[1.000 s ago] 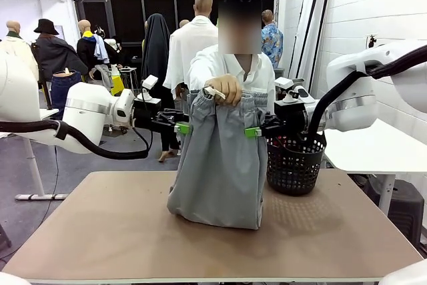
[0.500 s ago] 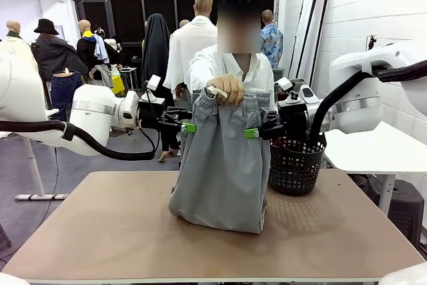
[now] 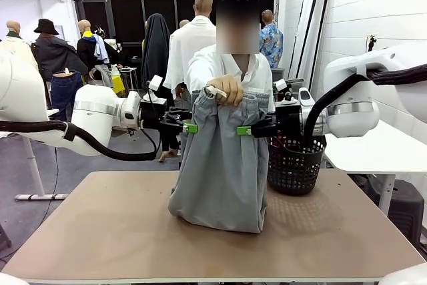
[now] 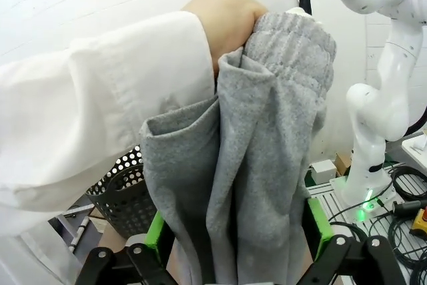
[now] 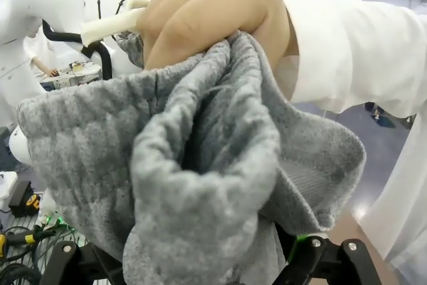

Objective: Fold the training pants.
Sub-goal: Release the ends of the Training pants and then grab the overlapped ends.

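Front view has the pants [image 3: 220,171] hanging from the person's hand [image 3: 227,89], hem on the surface [image 3: 100,231]. Left fingers [image 3: 190,127] and right fingers [image 3: 244,130] gape wide, cloth edge between each pair below the waistband, gripping nothing. We'd close both at matching height.

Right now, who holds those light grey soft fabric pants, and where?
The person's hand grips the grey pants by the gathered waistband; left gripper and right gripper stand open around their sides.

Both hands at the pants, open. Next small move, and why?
Probably shut both on the pants: the left hand and right hand stand open with fabric between their fingers, below the waistband that the person's hand holds bunched.
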